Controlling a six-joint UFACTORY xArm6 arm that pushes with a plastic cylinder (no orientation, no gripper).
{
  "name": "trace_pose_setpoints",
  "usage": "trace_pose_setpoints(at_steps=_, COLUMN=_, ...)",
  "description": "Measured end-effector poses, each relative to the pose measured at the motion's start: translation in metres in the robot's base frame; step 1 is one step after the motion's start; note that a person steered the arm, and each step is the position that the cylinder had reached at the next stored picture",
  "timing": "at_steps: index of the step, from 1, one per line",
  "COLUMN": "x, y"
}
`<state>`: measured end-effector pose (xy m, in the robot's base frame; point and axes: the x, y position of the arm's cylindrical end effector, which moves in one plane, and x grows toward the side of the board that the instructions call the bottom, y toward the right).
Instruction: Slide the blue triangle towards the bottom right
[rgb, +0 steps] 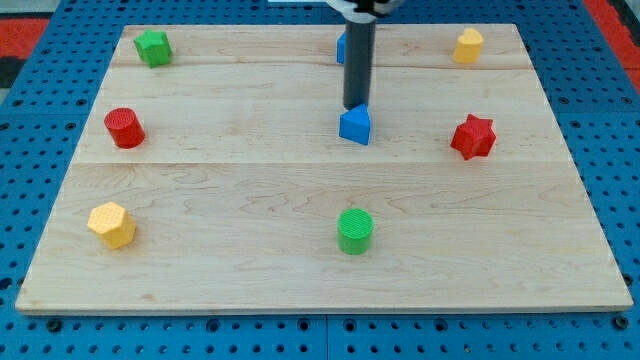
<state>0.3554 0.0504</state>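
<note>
The blue triangle lies a little above the middle of the wooden board. My tip is the lower end of the dark rod and stands right at the triangle's top edge, touching it or nearly so. A second blue block sits near the view's top, mostly hidden behind the rod, so its shape cannot be made out.
A green star is at top left, a yellow block at top right. A red cylinder is at the left, a red star at the right. A yellow hexagon is at bottom left, a green cylinder at bottom centre.
</note>
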Motion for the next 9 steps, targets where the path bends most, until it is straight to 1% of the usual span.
trace_pose_setpoints(at_steps=1, x=0.025, y=0.017)
trace_pose_setpoints(at_steps=2, x=0.044, y=0.015)
trace_pose_setpoints(at_steps=5, x=0.053, y=-0.077)
trace_pose_setpoints(at_steps=6, x=0.081, y=-0.072)
trace_pose_setpoints(at_steps=7, x=0.094, y=-0.024)
trace_pose_setpoints(at_steps=8, x=0.077, y=-0.013)
trace_pose_setpoints(at_steps=9, x=0.082, y=0.005)
